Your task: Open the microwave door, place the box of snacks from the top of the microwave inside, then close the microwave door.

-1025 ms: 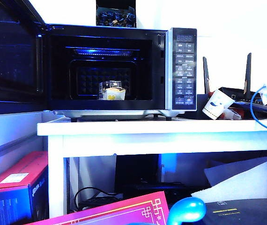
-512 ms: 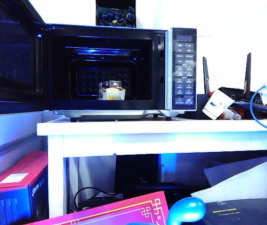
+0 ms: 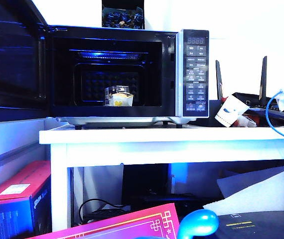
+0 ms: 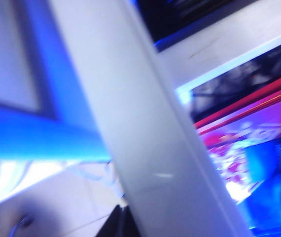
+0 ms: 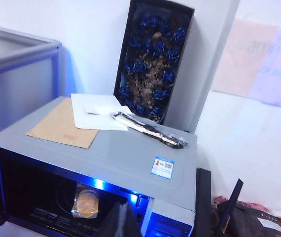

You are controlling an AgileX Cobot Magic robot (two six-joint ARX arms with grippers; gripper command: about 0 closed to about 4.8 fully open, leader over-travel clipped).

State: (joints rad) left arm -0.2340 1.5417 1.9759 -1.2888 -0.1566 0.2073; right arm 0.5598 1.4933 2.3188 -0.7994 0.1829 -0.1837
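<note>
Exterior view gives me the microwave [image 3: 127, 74] on the white table [image 3: 172, 135], the microwave door [image 3: 12, 59] swung wide to the left, and the box of snacks [image 3: 119, 97] sitting on the cavity floor. From my right wrist camera the right gripper [image 5: 121, 223] hangs above the front edge of the oven, fingers pressed together and empty, the tub just below and behind them. My left wrist feed is blurred; left gripper's closed fingertips just show at the bottom edge.
</note>
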